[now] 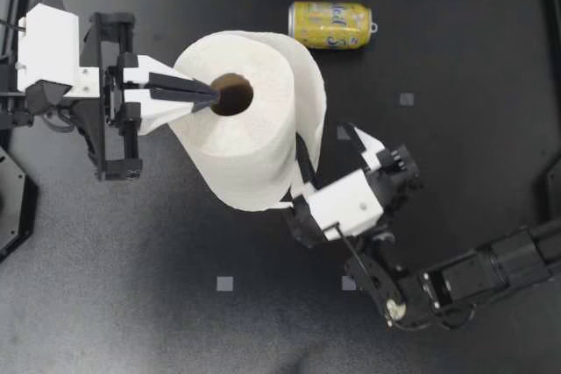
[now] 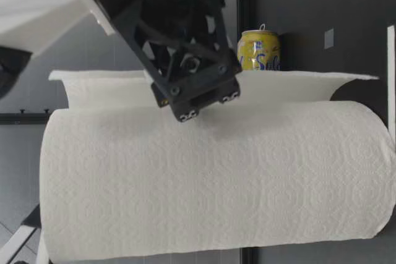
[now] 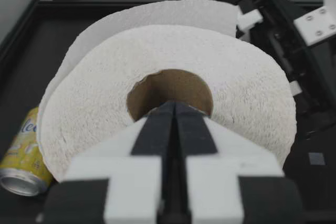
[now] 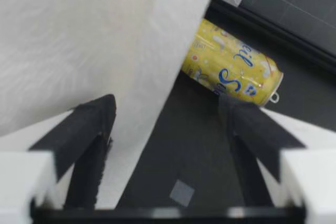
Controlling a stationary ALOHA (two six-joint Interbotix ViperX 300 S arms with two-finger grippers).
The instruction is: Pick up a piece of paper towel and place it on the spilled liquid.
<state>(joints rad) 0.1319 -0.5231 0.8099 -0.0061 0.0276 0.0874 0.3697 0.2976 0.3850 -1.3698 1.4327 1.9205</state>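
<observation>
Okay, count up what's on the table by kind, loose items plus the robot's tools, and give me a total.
Paper towel roll: 1
Yellow can: 1
Robot tools: 2, the left tool and the right tool
Total: 4
</observation>
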